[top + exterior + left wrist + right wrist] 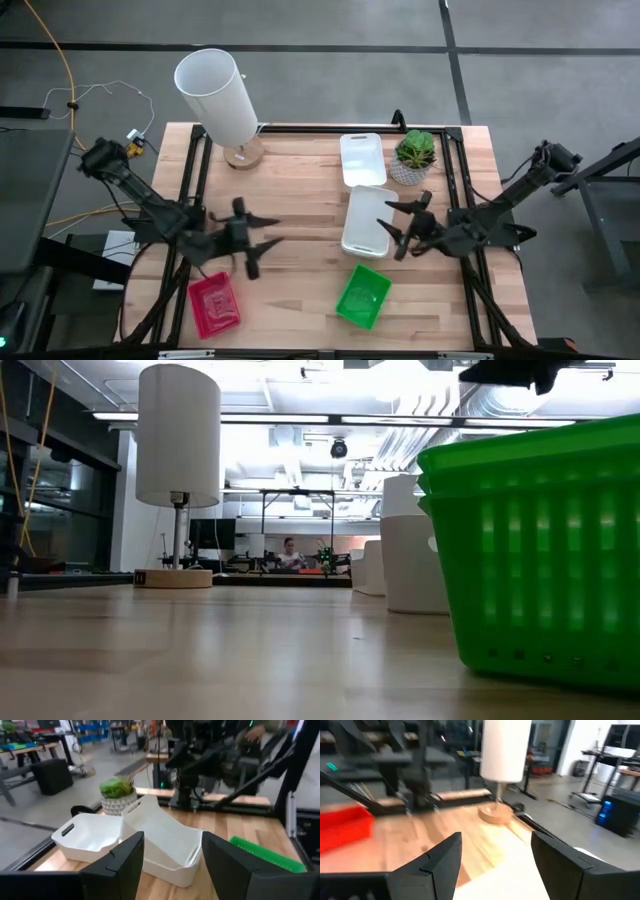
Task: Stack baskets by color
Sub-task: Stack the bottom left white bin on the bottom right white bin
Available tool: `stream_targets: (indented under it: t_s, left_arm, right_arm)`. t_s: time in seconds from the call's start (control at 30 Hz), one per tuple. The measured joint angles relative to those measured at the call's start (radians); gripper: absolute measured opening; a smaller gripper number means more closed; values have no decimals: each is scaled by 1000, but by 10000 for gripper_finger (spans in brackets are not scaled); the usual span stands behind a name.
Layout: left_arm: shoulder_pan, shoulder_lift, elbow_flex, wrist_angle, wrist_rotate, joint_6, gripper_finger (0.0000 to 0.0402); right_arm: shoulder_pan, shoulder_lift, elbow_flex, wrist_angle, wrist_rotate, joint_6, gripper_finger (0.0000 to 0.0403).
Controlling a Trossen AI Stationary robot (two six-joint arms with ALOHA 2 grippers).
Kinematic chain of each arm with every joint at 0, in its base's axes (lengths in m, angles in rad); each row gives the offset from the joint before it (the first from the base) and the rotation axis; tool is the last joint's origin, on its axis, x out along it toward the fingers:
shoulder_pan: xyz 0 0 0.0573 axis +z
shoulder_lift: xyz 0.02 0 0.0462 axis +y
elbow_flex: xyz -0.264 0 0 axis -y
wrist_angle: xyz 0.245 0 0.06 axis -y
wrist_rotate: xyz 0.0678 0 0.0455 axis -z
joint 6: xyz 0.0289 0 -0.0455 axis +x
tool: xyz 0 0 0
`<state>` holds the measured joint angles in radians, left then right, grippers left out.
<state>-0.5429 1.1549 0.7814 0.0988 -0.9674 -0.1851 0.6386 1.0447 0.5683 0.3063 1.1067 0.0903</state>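
Left gripper point(262, 243) hangs with jaws spread, empty, above the bare table behind the red stack point(214, 304). Right gripper point(397, 222), jaws also wide, hovers over the white stack point(366, 222), hiding its edge. The green stack point(362, 295) lies near the front; basket counts are unclear.

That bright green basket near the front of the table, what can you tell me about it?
The green basket is a small, shallow rectangular tub of glossy plastic with slotted, mesh-like sides. It sits upright on the wooden table near the front edge, turned slightly askew. In the low view a second rim shows just below the top one, so it looks like more than one basket nested together. Nothing else touches it; the white baskets lie just behind it, apart.
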Motion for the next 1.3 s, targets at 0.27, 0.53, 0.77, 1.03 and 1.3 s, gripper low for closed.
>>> stream_targets:
  t_s: [0.27,0.53,0.77,1.03,1.3]
  left_arm:
    - [-71,-204,-424,443,48,63,188]
    - [-75,-207,-512,719,100,206,188]
    - [-75,-207,-508,717,282,241,188]
    - [-73,-207,-508,722,282,249,188]
    - [-73,-207,-508,722,280,249,188]
  right_arm:
    - [-268,45,256,-857,-323,391,226]
    - [-372,151,366,-1031,-357,301,226]
    - [-428,249,368,-1050,-374,216,226]
    - [-484,286,368,-1080,-339,198,226]
    - [-501,284,368,-1089,-383,174,76]
